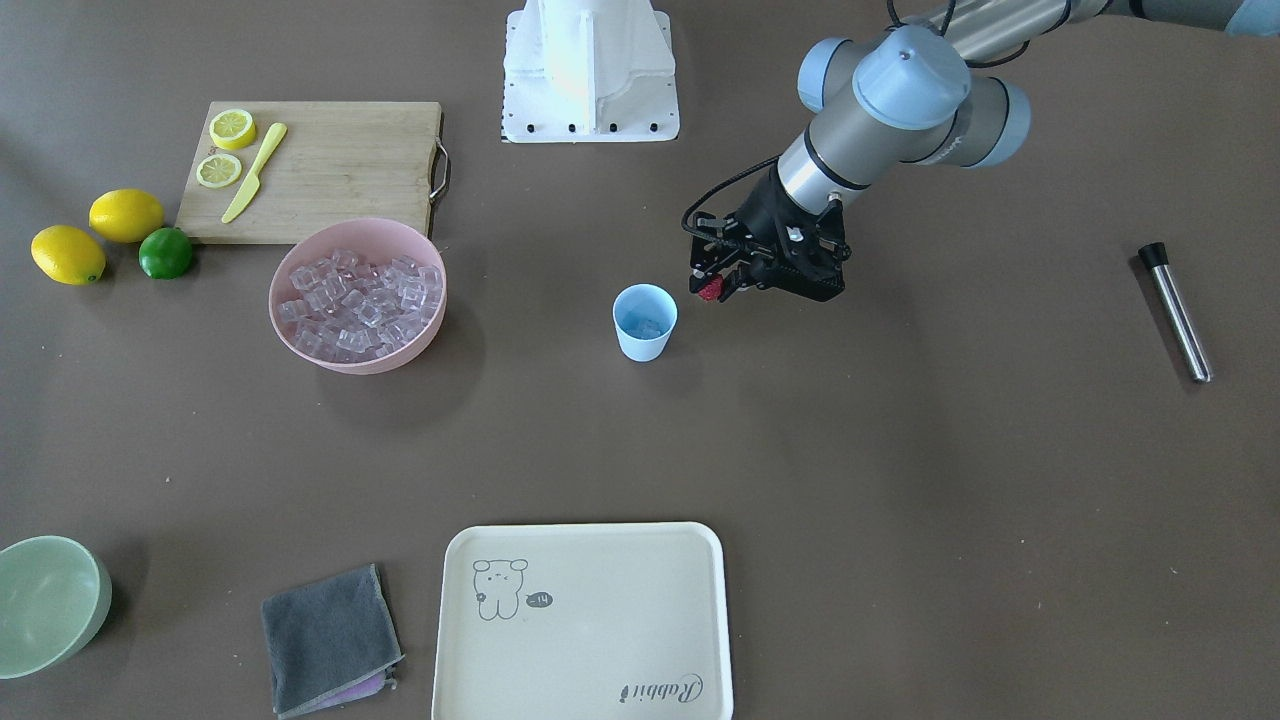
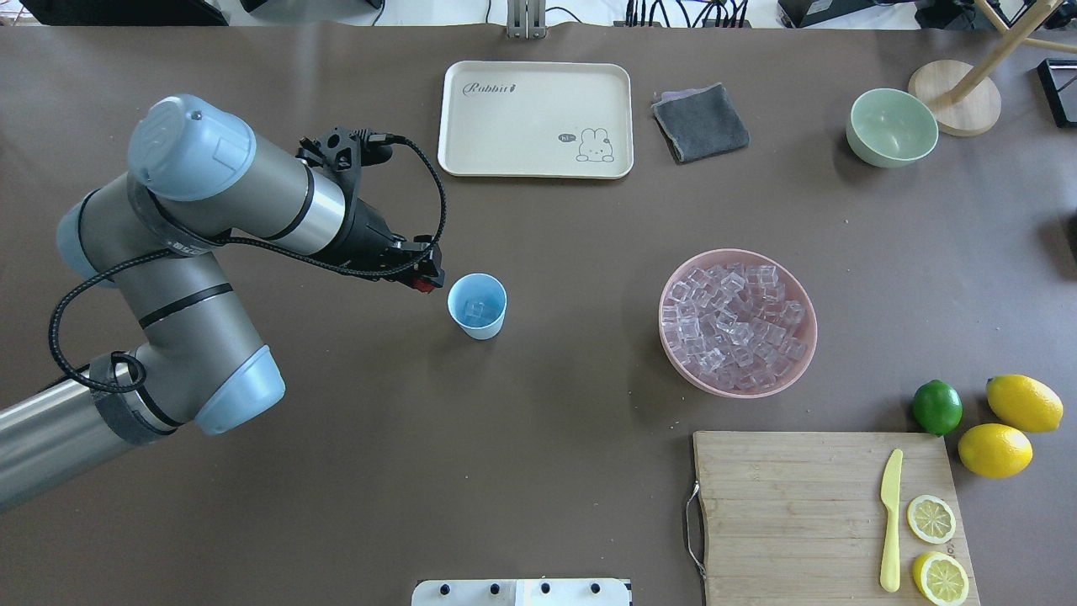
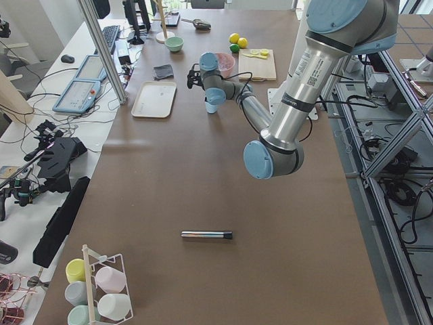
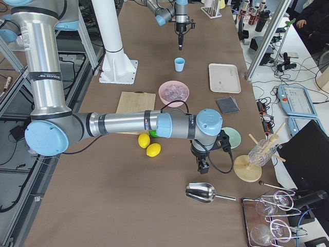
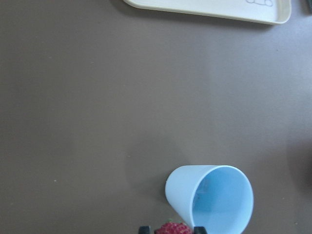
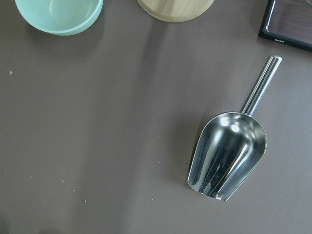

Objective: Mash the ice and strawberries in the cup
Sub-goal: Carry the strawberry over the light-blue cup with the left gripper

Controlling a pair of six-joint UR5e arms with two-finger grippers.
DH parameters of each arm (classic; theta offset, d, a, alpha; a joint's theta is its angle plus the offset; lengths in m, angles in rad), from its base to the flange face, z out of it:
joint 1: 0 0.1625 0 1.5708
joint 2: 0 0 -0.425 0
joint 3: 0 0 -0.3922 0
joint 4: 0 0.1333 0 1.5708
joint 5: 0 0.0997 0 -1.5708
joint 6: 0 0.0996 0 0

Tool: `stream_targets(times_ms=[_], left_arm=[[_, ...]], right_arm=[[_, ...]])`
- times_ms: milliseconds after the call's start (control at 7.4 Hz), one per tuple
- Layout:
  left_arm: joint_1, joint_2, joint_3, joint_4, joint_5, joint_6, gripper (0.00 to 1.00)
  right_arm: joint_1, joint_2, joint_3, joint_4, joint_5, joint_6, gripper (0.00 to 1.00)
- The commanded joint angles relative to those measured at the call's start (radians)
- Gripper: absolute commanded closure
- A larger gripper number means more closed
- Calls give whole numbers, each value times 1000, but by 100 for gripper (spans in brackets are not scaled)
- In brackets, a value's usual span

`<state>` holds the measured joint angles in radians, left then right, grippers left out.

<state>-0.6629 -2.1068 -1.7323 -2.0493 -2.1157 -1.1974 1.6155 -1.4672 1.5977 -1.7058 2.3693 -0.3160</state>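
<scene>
One small red strawberry [image 1: 710,290] sits pinched between the jaws of the left gripper [image 1: 714,284]. You see it best in the left wrist view, where the berry pokes up at the bottom edge between two black fingertips [image 5: 144,229]. The gripper hangs just beside the pale blue cup [image 1: 644,322], on the side towards the robot's left, with the berry close to the rim but not over the opening. The cup stands upright on the brown table [image 1: 900,450], and you can make out a few clear ice cubes [image 2: 476,310] at its bottom. Many more ice cubes fill the pink bowl [image 1: 375,360], well apart from the cup on the robot's right. The right gripper [image 4: 201,165] shows only in the exterior right view, hanging above the table near a steel scoop [image 6: 226,156] and the pale green bowl [image 6: 58,14]. From there you cannot tell whether its jaws are open or closed.
</scene>
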Motion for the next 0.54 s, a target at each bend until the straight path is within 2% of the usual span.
stream_targets(times_ms=[0,405], left_arm=[[93,-59,35,-5,118,-5,100],[80,-64,50,1,117,4,100]], right_arm=[[12,-4,-1,0,1,-15,0],[37,-12,-1,-2,1,-37,0]])
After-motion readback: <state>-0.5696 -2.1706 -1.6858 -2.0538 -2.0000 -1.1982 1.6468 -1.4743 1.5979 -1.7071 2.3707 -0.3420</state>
